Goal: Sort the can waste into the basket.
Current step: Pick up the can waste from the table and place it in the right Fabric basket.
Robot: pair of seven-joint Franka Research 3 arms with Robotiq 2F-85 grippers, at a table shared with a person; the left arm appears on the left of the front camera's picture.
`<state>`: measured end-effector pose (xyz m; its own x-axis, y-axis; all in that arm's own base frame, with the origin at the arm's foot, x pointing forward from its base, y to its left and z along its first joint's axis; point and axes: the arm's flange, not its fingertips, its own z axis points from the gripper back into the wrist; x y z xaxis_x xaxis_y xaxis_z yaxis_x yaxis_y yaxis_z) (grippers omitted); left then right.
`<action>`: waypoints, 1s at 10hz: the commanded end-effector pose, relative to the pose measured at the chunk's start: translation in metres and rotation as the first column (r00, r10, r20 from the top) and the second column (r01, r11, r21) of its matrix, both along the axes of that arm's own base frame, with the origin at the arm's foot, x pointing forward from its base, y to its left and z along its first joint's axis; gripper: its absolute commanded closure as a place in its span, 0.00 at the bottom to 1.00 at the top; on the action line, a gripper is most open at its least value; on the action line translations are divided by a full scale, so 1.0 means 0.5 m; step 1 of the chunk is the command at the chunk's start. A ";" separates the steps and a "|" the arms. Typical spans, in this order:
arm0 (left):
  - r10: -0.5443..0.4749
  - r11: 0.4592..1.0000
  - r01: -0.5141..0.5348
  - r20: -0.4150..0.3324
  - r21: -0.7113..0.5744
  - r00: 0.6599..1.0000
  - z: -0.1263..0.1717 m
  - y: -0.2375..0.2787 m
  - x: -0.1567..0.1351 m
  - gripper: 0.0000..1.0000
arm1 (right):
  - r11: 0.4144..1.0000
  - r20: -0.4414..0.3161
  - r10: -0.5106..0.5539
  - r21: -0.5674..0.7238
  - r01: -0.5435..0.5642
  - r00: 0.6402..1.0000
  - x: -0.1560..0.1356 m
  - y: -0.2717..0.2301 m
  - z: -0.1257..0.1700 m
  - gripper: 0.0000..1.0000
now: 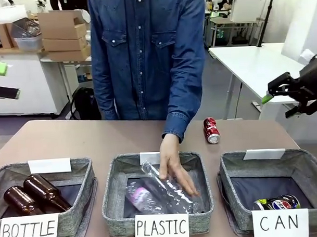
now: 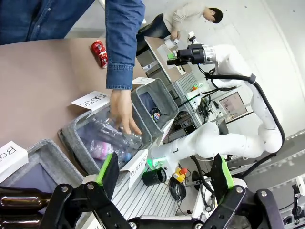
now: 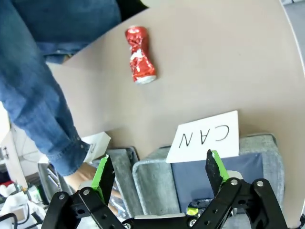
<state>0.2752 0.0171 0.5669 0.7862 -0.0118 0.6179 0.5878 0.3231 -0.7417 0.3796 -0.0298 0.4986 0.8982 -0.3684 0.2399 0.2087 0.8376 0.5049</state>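
Note:
A crushed red can [image 1: 211,130] [image 2: 99,53] [image 3: 139,61] lies on the brown table beyond the baskets, right of the person's forearm. A silver and dark can [image 1: 277,203] [image 2: 155,114] lies inside the grey basket labelled CAN [image 1: 264,162] [image 2: 164,95] [image 3: 148,183] at the front right. My right gripper [image 1: 291,96] [image 3: 159,174] hangs open and empty high over the table's right edge, above the CAN label and short of the red can. Open and empty too, my left gripper [image 1: 4,80] [image 2: 164,171] hovers off the table's left side.
The person's hand [image 1: 173,167] presses a clear plastic bottle [image 1: 161,194] into the middle PLASTIC basket [image 1: 114,174]. Two brown glass bottles [image 1: 33,194] lie in the left BOTTLE basket [image 1: 77,168]. Bare tabletop lies beyond the baskets, left of the person's arm.

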 end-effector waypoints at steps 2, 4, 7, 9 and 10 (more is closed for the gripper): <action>-0.004 1.000 0.004 0.014 -0.004 1.000 0.000 -0.002 0.001 0.00 | 1.000 -0.026 -0.031 0.001 0.031 0.999 0.005 0.008 -0.008 0.00; -0.004 1.000 0.004 0.014 -0.004 1.000 0.000 -0.002 0.001 0.00 | 1.000 -0.022 -0.018 -0.023 0.018 1.000 0.053 0.043 -0.020 0.00; -0.004 1.000 0.004 0.014 -0.004 1.000 0.000 -0.002 0.001 0.00 | 0.992 -0.072 -0.001 -0.125 -0.008 0.997 0.163 0.148 -0.063 0.00; -0.004 1.000 0.004 0.014 -0.004 1.000 0.000 -0.002 0.001 0.00 | 0.975 -0.128 0.000 -0.222 -0.029 0.992 0.247 0.225 -0.114 0.00; -0.004 1.000 0.004 0.014 -0.004 1.000 0.000 -0.002 0.001 0.00 | 0.947 -0.114 -0.031 -0.321 -0.007 0.993 0.297 0.253 -0.161 0.00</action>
